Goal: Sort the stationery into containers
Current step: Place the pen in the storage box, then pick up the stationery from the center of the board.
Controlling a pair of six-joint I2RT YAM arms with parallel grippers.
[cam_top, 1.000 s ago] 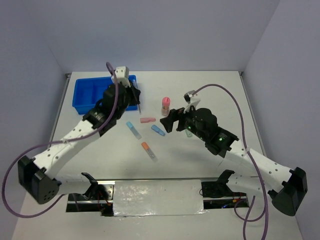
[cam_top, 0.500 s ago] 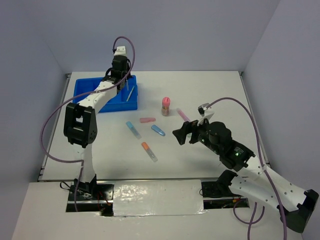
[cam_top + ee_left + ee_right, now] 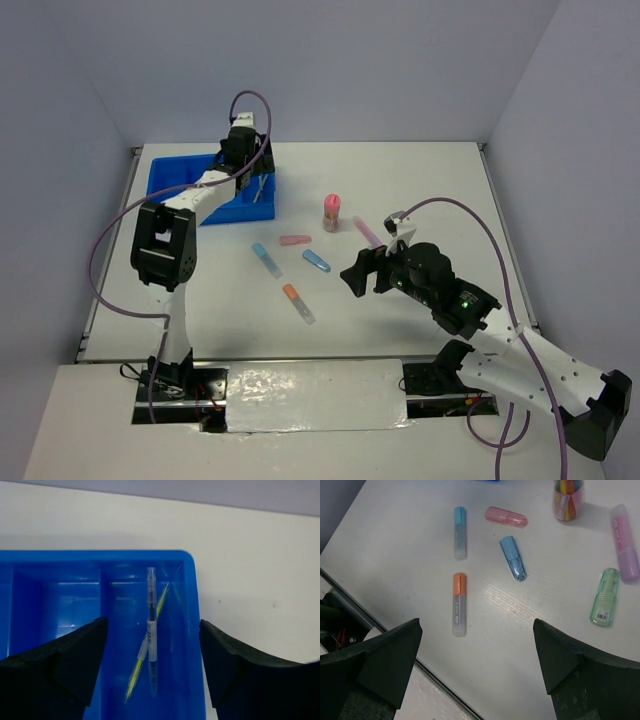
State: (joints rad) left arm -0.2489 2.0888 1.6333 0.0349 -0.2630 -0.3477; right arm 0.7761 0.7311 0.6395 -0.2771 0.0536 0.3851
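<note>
Jaws gaping wide on both sides: my left gripper frames a clear pen and yellow pen down in the blue tray, right gripper frames an orange marker.

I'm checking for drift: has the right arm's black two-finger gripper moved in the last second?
Yes. The right gripper has pulled back toward the near side, farther from the pink-capped cylindrical jar.

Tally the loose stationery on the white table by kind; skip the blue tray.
Clear capped markers: 2 (blue-capped clear marker, orange-capped clear marker)
Short capsule-shaped pieces: 3 (pink translucent capsule, blue translucent capsule, green translucent capsule)
Long lilac-pink marker: 1
Pink-capped round tub: 1
Total: 7
</note>
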